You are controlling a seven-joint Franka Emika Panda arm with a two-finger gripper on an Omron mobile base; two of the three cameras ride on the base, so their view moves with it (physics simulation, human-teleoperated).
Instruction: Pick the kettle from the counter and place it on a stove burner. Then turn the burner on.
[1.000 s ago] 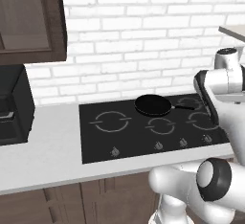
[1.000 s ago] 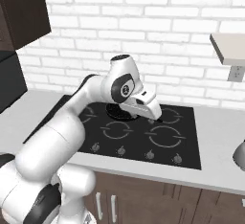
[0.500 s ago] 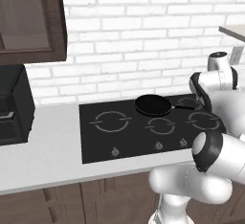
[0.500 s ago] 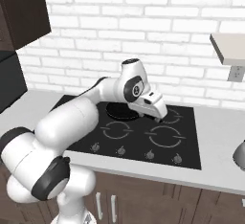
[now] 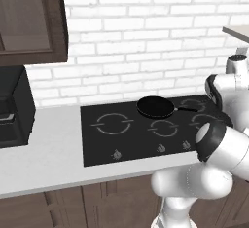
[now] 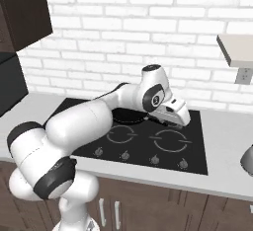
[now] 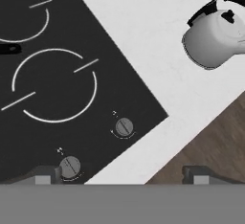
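The arm stretches low over the right side of the black cooktop (image 6: 163, 148), its gripper (image 7: 122, 174) spread wide with nothing between the fingers. The kettle (image 7: 215, 31) sits on the pale counter (image 6: 225, 175), off to the cooktop's right, well apart from the gripper. A frying pan (image 5: 155, 106) rests on a far burner. From the hand, two knobs (image 7: 124, 127) show near the cooktop's front edge.

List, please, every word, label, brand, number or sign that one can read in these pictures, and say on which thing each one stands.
No readable word, brand or number.
Small pale marks beside the knobs of the black cooktop: too small to read.
Kettle: no label visible.
Counter, brick wall, cabinet: no writing.
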